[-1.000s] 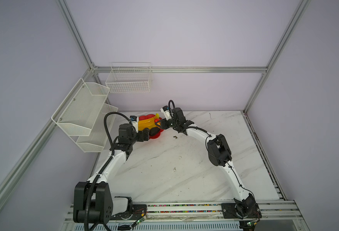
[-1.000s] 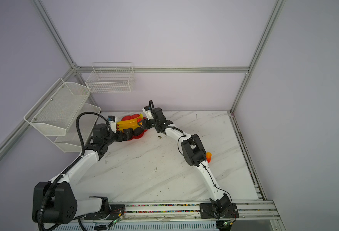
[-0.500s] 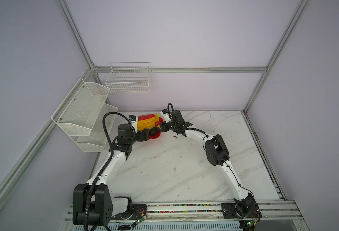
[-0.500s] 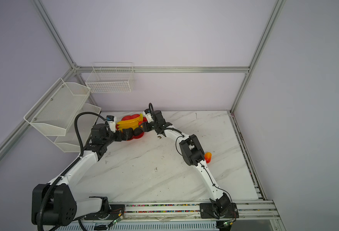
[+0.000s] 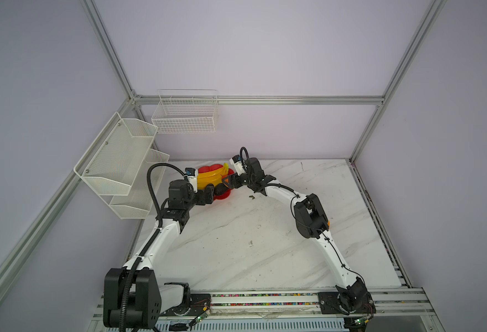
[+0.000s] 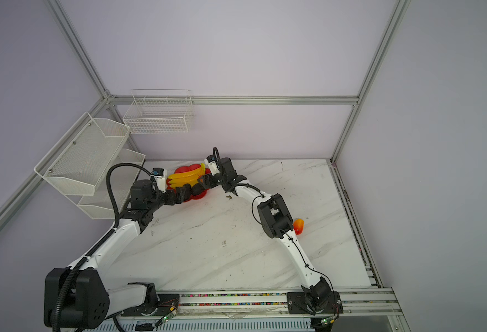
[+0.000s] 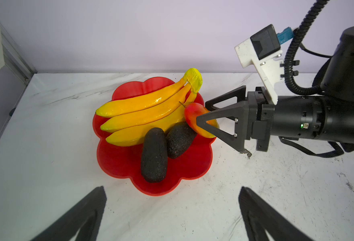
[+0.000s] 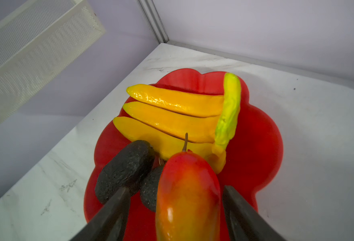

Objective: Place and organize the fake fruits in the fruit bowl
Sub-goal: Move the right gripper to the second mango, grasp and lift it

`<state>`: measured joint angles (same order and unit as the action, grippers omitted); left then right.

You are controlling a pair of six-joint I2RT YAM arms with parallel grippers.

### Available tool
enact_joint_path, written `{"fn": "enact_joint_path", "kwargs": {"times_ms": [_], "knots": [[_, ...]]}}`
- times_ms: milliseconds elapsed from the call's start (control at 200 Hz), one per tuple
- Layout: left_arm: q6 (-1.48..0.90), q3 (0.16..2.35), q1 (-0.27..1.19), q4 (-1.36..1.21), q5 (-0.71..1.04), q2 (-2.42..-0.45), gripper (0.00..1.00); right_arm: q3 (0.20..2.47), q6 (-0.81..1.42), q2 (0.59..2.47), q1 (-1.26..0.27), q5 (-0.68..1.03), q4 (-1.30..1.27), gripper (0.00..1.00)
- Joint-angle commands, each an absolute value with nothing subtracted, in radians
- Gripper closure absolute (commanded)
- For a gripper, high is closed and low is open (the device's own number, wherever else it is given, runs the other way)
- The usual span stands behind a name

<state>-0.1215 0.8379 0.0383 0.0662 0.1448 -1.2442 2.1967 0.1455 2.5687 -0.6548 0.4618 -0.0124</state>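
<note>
Lowered toward the shallow glossy red scalloped plastic bowl (image 7: pixel 190 167), the right gripper (image 8: pixel 176 188) has spread its jaws off the small red-orange mango-shaped piece (image 8: pixel 188 198), which lies at the rim against two dark bumpy ovals (image 7: pixel 154 154). Nearby, the left gripper (image 7: pixel 171 187) hovers wide and empty. The piece looks light, stiff and slick, so a mid-body pinch suits it best.

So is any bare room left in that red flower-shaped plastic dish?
Bare: the red dish between the two black bumpy ovals and the left gripper. Crowded: where the yellow banana bunch, ovals and red-orange mango meet.
</note>
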Motion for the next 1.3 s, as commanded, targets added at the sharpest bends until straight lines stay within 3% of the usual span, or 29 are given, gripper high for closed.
{"fn": "enact_joint_path", "kwargs": {"times_ms": [0,145,260,475,665,910,1135,1295], "knots": [[-0.153,0.799,0.029,-0.006,0.225,-1.21,0.0,2.101,0.125,2.436,-0.66,0.398,-0.034,0.17],[-0.113,0.811,0.03,-0.013,0.367,-1.214,0.0,1.809,0.114,2.183,-0.647,0.303,-0.072,0.09],[-0.074,0.87,0.096,0.083,0.449,-1.212,0.0,1.533,0.264,1.942,-0.612,0.068,-0.022,0.07],[0.104,0.939,0.365,0.225,0.469,-1.274,0.0,1.191,0.64,1.651,-0.453,-0.308,0.513,0.07],[-0.047,0.863,0.432,-0.032,0.665,-1.305,0.0,0.999,0.8,1.482,-0.408,-0.377,0.655,0.08],[-0.031,0.846,0.45,-0.044,0.687,-1.291,0.0,0.835,0.888,1.323,-0.361,-0.385,0.722,0.09],[-0.026,0.843,0.47,-0.043,0.663,-1.267,0.0,0.838,0.791,1.355,-0.32,-0.351,0.603,0.11],[0.0,0.841,0.469,-0.024,0.629,-1.251,0.0,0.826,0.74,1.42,-0.29,-0.319,0.528,0.18]]}}
